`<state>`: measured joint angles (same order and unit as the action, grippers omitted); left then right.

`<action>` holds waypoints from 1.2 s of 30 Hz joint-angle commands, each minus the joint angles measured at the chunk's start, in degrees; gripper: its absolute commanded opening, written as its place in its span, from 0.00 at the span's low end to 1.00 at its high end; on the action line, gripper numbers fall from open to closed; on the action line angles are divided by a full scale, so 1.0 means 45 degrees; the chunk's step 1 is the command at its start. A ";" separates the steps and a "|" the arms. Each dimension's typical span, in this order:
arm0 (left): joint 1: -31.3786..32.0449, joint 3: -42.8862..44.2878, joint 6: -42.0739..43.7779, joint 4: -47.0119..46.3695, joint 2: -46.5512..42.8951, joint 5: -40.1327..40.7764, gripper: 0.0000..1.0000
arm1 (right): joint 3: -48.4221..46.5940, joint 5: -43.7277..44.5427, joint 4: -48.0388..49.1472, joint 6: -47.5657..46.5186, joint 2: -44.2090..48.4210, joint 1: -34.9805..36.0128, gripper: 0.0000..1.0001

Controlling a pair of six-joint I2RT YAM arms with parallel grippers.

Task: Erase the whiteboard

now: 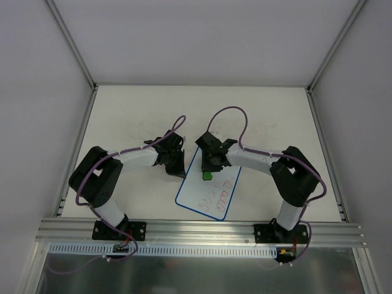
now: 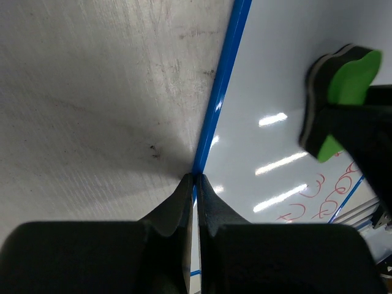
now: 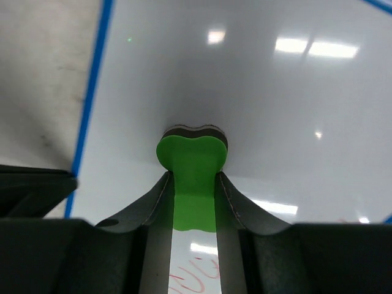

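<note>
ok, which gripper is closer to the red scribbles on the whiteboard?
Right. The right gripper, holding the green eraser, is over the whiteboard just beyond the red scribbles; the left gripper sits at its left rim.

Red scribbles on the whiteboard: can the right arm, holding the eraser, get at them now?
Probably yes: the right gripper holds the eraser over the whiteboard, bare board lies between it and the scribbles, and the left gripper is aside.

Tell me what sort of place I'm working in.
Probably a lab robot test cell: white panel walls in aluminium framing, a scuffed white tabletop, and an aluminium mounting rail along the near edge.
</note>
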<state>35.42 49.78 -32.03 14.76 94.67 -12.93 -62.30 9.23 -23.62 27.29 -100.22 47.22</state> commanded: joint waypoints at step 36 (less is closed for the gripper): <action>0.0098 -0.1139 0.0282 0.1582 -0.1410 -0.0134 0.30 | 0.3650 0.0604 -0.1100 0.0557 0.3191 -0.2408 0.00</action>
<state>35.59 46.00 -32.01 19.27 89.45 -13.06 -46.06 12.16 -25.47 30.57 -84.20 35.44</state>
